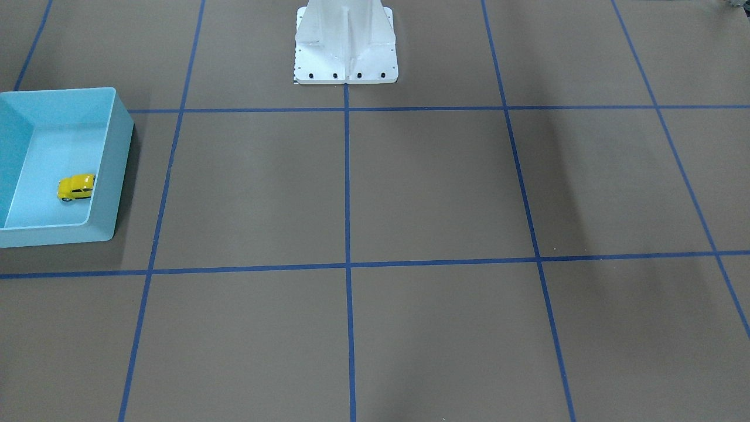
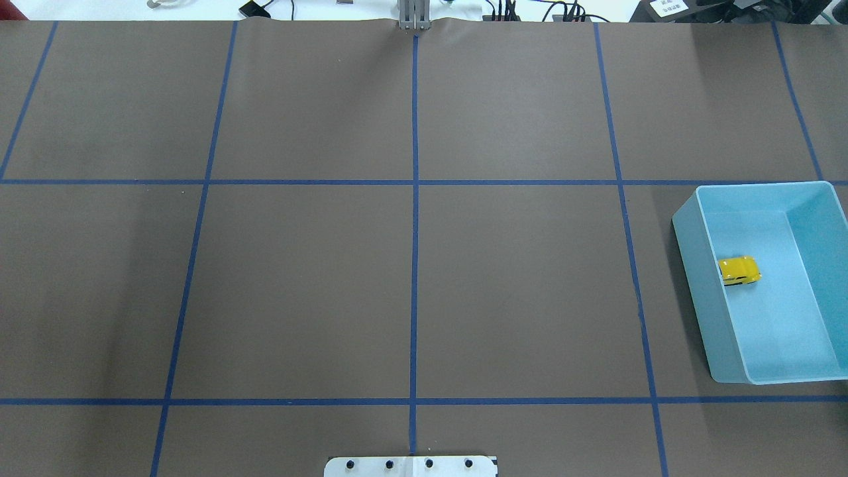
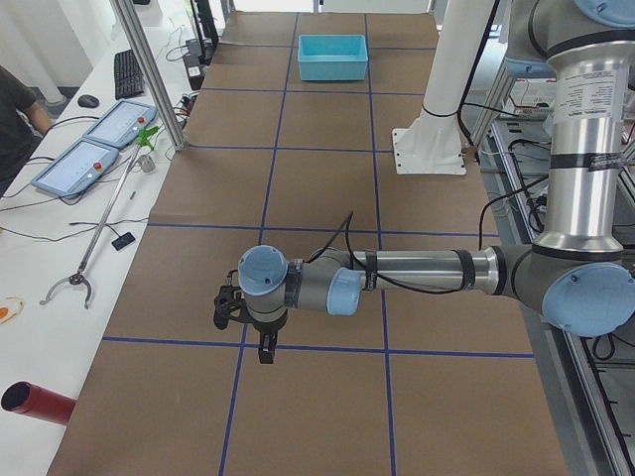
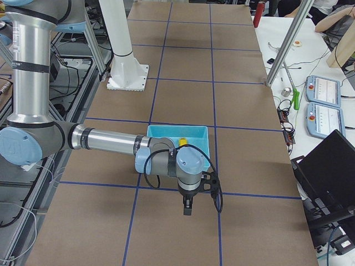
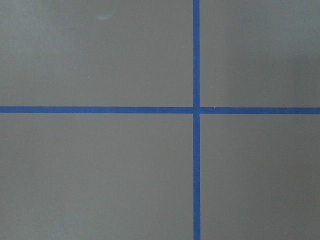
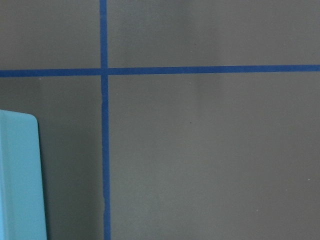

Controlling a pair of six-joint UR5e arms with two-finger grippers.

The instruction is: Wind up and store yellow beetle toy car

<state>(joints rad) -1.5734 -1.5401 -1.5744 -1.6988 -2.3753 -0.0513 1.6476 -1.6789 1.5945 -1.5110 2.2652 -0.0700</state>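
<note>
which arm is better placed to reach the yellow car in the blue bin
Right, likely. The yellow beetle toy car lies in the light blue bin on the robot's right side; the right gripper hangs close to that bin, the left gripper far off at the other end.

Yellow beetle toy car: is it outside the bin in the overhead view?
No, the yellow beetle toy car sits inside the light blue bin, close to one wall.

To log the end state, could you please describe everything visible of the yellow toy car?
The toy car is tiny, bright yellow, rounded, with dark windows and wheels. It sits upright on the floor of the light blue bin, close to the long wall nearest the table's middle. Nothing else is inside.
</note>
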